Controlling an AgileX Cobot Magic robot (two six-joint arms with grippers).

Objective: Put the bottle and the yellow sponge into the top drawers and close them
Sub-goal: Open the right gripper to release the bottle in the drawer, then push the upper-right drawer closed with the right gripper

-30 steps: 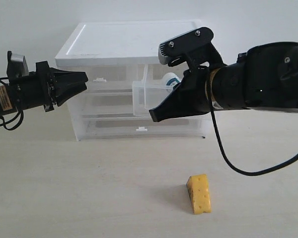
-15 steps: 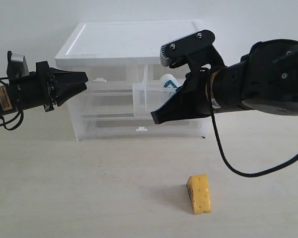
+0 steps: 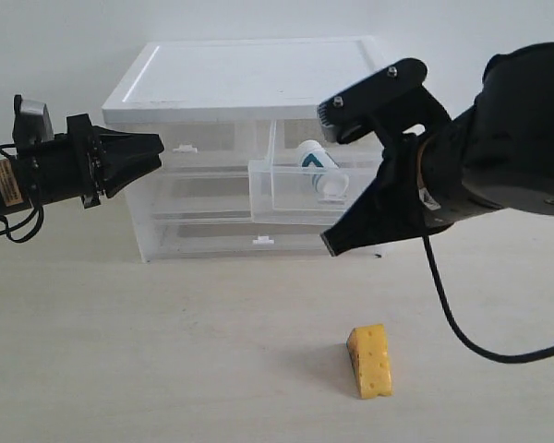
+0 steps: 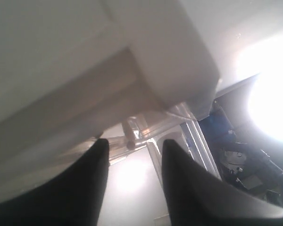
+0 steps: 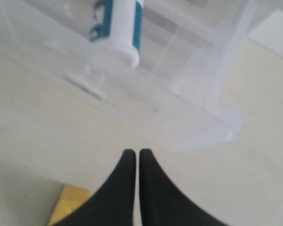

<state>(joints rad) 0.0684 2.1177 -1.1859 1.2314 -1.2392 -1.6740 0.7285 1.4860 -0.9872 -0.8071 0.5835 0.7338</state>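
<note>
The bottle (image 3: 316,169) lay in the pulled-out right top drawer (image 3: 282,194); the yellow sponge (image 3: 370,360) sat on open table (image 3: 148,369), well clear of the cabinet (image 3: 249,78). The wrist views showed the jaws: right gripper (image 5: 134,153) pressed together and empty, left gripper (image 4: 132,146) parted, holding nothing, beside the cabinet's edge.

I see a white-topped cabinet (image 3: 249,83) on the pale table (image 3: 166,351), before a white wall (image 3: 55,37); its wide bottom drawer (image 3: 212,238) sits shut.
</note>
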